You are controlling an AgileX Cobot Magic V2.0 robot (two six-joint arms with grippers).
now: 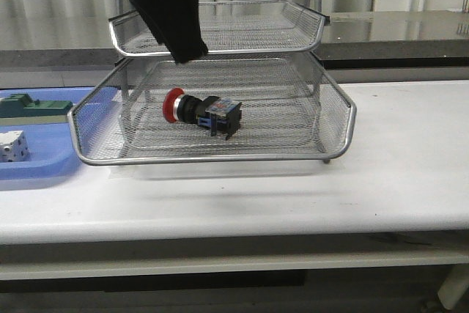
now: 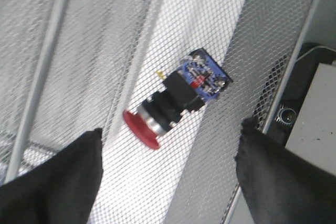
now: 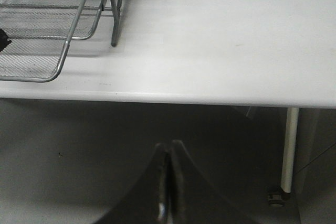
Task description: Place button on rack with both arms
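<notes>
The button (image 1: pixel 201 111) lies on its side in the lower tier of the wire-mesh rack (image 1: pixel 337 126), red head to the left, blue-black block to the right. From the left wrist view the button (image 2: pixel 176 98) shows plainly on the mesh, apart from the fingers. My left gripper (image 2: pixel 168 129) is open and holds nothing; its black fingers (image 1: pixel 172 12) hang above the rack's left side, over the top tier. My right gripper (image 3: pixel 168 148) is shut and empty, out past the table's front edge, away from the rack (image 3: pixel 52 30).
A flat blue tray (image 1: pixel 37 163) at the left holds a green block (image 1: pixel 33 108) and a white cube-like part (image 1: pixel 13 146). White table (image 1: pixel 396 174) stretches right of the rack. A table leg (image 3: pixel 287 150) stands near my right gripper.
</notes>
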